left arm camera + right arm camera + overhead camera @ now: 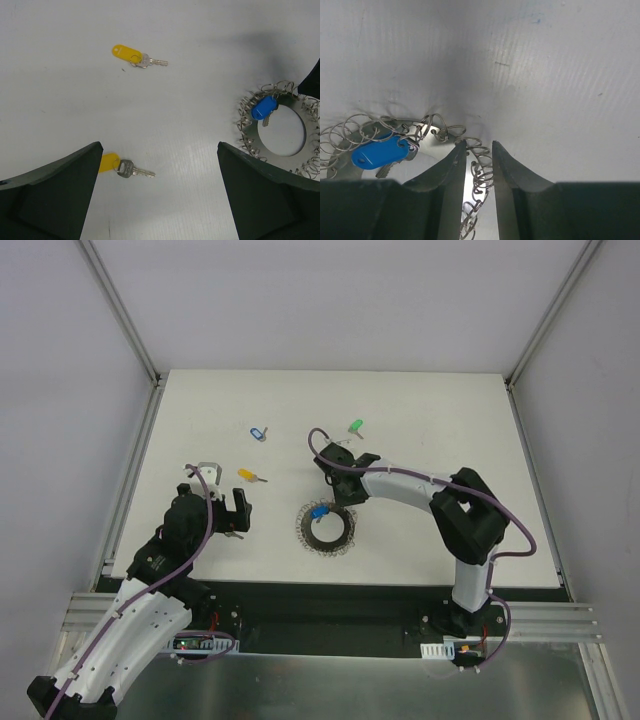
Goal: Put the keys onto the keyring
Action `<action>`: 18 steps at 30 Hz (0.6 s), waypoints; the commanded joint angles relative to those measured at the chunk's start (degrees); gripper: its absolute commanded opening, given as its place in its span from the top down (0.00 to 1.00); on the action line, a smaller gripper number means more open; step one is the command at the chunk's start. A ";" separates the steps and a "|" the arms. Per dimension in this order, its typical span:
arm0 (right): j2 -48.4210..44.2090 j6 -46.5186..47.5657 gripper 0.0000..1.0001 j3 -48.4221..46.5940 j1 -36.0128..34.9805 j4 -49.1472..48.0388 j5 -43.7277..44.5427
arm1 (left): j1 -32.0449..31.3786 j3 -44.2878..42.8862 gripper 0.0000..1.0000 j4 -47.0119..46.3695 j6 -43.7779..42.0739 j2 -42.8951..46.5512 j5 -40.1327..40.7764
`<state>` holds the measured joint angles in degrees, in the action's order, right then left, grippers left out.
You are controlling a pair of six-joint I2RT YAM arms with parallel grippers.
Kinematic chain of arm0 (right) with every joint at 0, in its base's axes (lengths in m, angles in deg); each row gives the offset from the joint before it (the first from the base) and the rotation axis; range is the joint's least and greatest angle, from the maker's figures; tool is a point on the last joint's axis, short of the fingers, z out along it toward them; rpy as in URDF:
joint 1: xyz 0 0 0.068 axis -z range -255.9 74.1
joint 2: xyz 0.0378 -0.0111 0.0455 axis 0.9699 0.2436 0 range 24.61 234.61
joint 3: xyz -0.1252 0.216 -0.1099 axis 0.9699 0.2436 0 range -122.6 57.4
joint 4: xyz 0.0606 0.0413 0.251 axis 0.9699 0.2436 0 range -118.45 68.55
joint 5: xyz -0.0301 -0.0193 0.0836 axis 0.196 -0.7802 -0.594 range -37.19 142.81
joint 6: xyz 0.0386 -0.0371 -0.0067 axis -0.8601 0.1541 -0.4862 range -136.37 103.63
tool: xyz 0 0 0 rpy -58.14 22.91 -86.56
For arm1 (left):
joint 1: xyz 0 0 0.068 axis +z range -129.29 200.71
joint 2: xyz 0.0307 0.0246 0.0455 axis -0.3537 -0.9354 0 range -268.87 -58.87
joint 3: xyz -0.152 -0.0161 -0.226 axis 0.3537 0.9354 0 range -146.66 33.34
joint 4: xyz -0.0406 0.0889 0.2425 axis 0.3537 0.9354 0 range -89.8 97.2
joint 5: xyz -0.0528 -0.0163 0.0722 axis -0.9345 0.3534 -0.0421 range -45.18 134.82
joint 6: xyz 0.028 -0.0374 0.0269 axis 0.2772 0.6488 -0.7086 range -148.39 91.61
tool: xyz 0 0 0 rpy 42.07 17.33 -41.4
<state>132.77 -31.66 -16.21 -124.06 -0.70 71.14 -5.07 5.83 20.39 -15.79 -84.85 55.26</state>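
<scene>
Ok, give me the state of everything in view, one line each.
Large flat grey metal keyring with wire-loop rim: lying flat, one key on it.
Blue-headed key: seemingly hooked to a rim loop.
Second blue-headed key: loose, off the ring.
Green-headed key: loose, off the ring.
Yellow-headed key: loose.
Second yellow-headed key: loose, head partly hidden.
Left gripper: open, empty.
Right gripper: narrowly apart astride rim loops; grip unclear.

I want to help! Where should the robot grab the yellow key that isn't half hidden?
Probably by its yellow plastic head, coming straight down from above. The yellow key lies flat on the table, and the head is broader than the thin metal blade, so pinching its long sides should hold.
</scene>
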 commanded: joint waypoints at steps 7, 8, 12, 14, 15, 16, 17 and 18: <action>-5.15 -1.14 0.68 -1.19 -0.88 -2.87 -0.92 | 0.47 -1.94 0.01 -2.08 -0.56 1.01 -1.82; -4.89 -1.41 0.68 -1.28 -0.97 -3.22 -1.19 | 0.47 -1.94 0.01 -2.08 -0.56 1.10 -1.82; -3.84 -2.46 0.69 -1.28 -0.53 -4.36 -2.68 | 0.47 -1.94 0.01 -2.08 -0.56 1.28 -2.00; -3.13 -3.17 0.69 -1.02 -0.27 -4.98 -2.95 | 0.47 -1.94 0.01 -2.08 -0.47 1.37 -2.09; -2.78 -3.34 0.70 -1.02 -0.09 -5.16 -3.21 | 0.47 -1.94 0.01 -2.08 -0.47 1.28 -2.09; -2.17 -3.26 0.70 -0.84 0.00 -5.86 -3.56 | 0.47 -1.94 0.01 -2.08 -0.38 1.37 -2.17; -1.90 -3.26 0.71 -0.84 0.17 -6.38 -4.43 | 0.47 -1.94 0.01 -2.08 -0.47 1.37 -2.26; -1.64 -3.26 0.71 -0.84 0.17 -6.82 -4.79 | 0.47 -1.94 0.01 -2.08 -0.47 1.37 -2.35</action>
<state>130.30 -33.41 -16.23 -124.48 -4.66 68.34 -5.07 5.81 20.11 -15.79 -83.89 54.17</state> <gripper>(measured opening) 0.297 0.992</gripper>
